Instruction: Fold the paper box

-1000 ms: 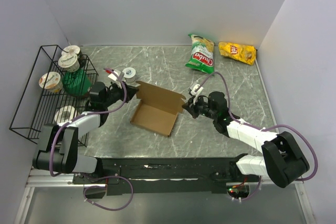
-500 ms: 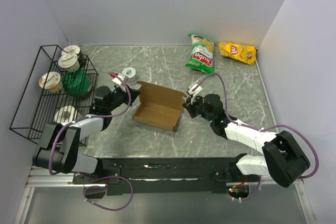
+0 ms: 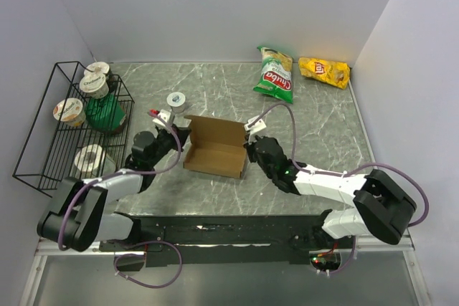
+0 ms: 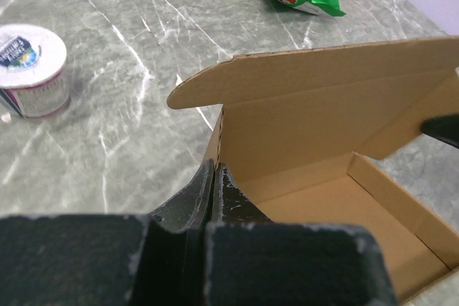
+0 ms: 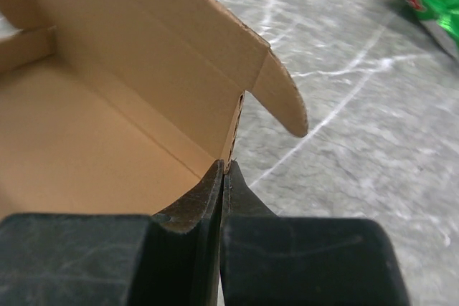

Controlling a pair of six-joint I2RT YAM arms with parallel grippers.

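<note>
The plain brown paper box (image 3: 214, 148) stands open in the middle of the table, its lid flap raised at the back. My left gripper (image 3: 181, 142) is shut on the lid's left side flap, seen in the left wrist view (image 4: 215, 168) with one finger inside and one outside. My right gripper (image 3: 249, 147) is shut on the lid's right side flap, seen in the right wrist view (image 5: 226, 168). The box's inside (image 4: 337, 213) is bare cardboard. Rounded tabs stick out at both ends of the lid (image 5: 283, 102).
A black wire basket (image 3: 50, 130) with yogurt cups and a green bag stands at the left. A lone yogurt cup (image 3: 176, 101) sits behind the box. A green snack bag (image 3: 275, 75) and a yellow one (image 3: 324, 71) lie at the back right.
The left gripper has moved a little nearer; the right one has barely moved. The lid flap has kept about the same tilt, and the box has squared up.
</note>
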